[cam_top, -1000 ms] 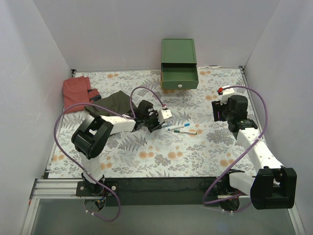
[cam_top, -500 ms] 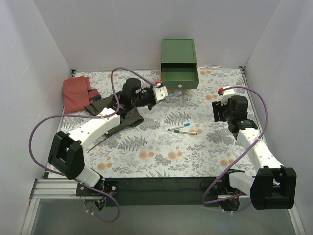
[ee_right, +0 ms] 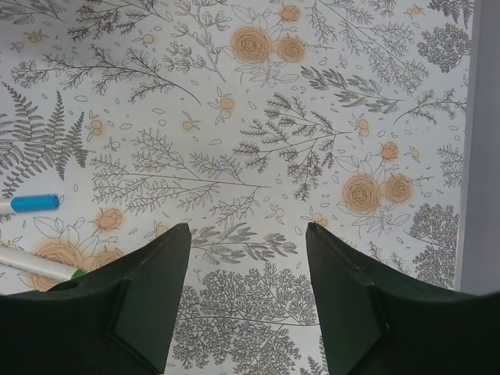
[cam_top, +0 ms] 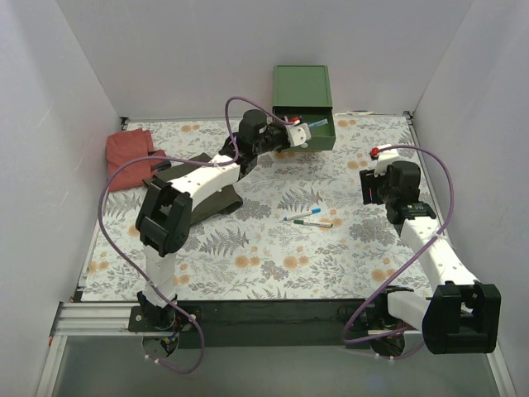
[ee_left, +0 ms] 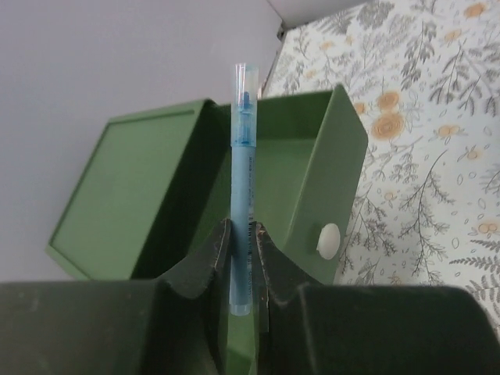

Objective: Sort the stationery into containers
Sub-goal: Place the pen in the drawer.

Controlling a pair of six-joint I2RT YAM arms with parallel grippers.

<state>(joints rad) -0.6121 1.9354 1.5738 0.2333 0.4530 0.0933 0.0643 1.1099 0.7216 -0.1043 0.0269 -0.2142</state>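
Note:
My left gripper (cam_top: 311,129) (ee_left: 241,234) is shut on a slim blue pen (ee_left: 243,168) (cam_top: 319,123), which stands up between the jaws. It hangs over the open green drawer (ee_left: 312,168) (cam_top: 321,141) of the green-topped chest (cam_top: 302,85) (ee_left: 117,195). The drawer's white knob (ee_left: 329,239) faces the table. Two white pens lie mid-table, one blue-capped (cam_top: 301,215) (ee_right: 31,203) and one green-capped (cam_top: 319,223) (ee_right: 43,268). My right gripper (cam_top: 369,187) (ee_right: 248,226) is open above bare floral cloth, to the right of those pens.
A red cloth (cam_top: 128,153) lies at the back left, with a dark green cloth (cam_top: 211,197) beside it under the left arm. White walls close in the table on three sides. The chest stands against the back wall.
The left arm has swung from the middle of the table back to the chest, carrying the blue pen over the open drawer. The right arm has not moved.

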